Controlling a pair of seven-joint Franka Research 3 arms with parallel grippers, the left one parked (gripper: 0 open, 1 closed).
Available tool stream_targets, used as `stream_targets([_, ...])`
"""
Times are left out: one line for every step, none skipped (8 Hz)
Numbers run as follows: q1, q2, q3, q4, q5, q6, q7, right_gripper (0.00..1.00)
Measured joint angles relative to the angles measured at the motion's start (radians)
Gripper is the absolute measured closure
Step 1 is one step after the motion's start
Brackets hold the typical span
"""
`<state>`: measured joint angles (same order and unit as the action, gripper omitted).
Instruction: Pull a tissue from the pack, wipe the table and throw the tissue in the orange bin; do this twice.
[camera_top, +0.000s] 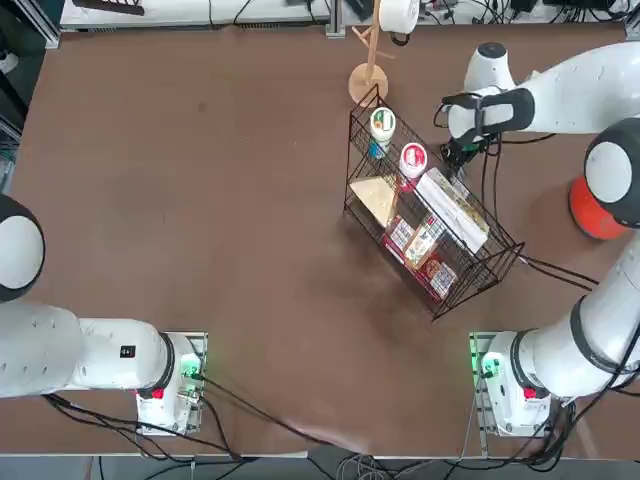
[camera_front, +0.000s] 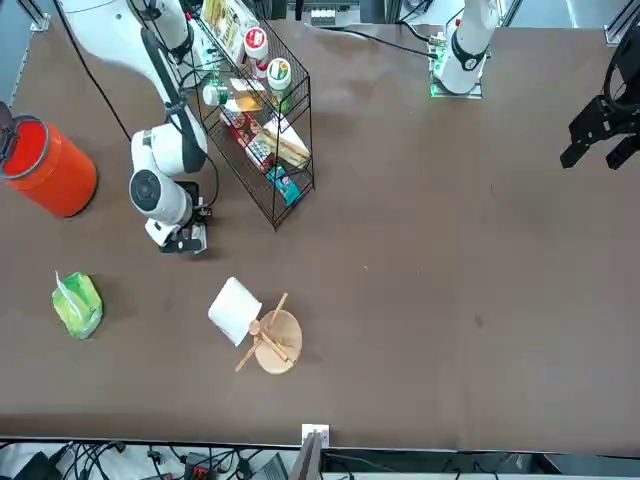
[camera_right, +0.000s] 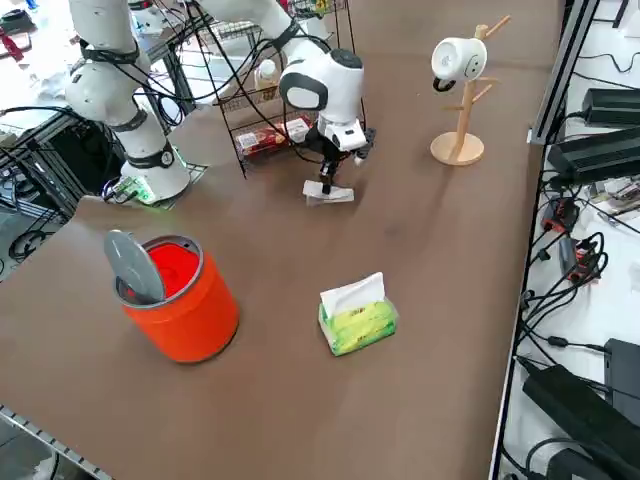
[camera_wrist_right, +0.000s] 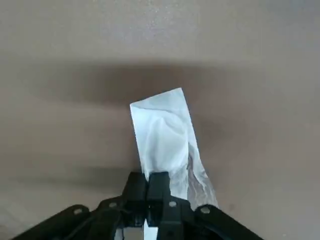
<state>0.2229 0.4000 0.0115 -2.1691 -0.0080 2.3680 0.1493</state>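
My right gripper (camera_right: 326, 186) points straight down at the table (camera_top: 200, 200), just beside the wire basket. In the right wrist view its fingertips (camera_wrist_right: 146, 184) are shut on a white tissue (camera_wrist_right: 167, 135) that lies flat on the brown surface. The same tissue (camera_right: 329, 196) shows as a small white patch under the fingers. The green pack (camera_right: 357, 318) sits apart from the gripper with a white tissue sticking up from its slot; the front view shows this pack (camera_front: 77, 304) too. The orange bin (camera_right: 180, 295) stands near the pack, its grey flap lid tilted.
A black wire basket (camera_top: 425, 220) full of food packets and cups stands close beside the gripper. A wooden mug tree (camera_right: 460, 100) carries a white mug (camera_front: 235, 310). The orange bin (camera_top: 595, 210) sits by the table's right edge, partly behind my arm.
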Motion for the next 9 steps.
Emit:
stream_targets([0.000,0.000,-0.001,0.000,0.000,0.000,0.000,0.97])
stream_targets([-0.001,0.000,-0.004,0.000,-0.004,0.000,0.000,0.97])
stream_targets([-0.004,0.000,-0.010,0.000,-0.020,0.000,0.000,0.97])
stream_targets([-0.013,0.001,-0.016,0.000,-0.038,-0.001,-0.009,0.97])
stream_targets([-0.030,0.002,-0.019,0.000,-0.047,-0.001,-0.028,0.97])
stream_targets([-0.046,0.002,-0.021,0.000,-0.049,-0.001,-0.046,0.97])
stream_targets([-0.054,0.002,-0.021,0.000,-0.055,-0.002,-0.051,0.97])
stream_targets([-0.056,0.002,-0.021,0.000,-0.060,-0.005,-0.052,0.97])
stream_targets([-0.059,0.001,-0.021,0.000,-0.065,-0.018,-0.058,0.97])
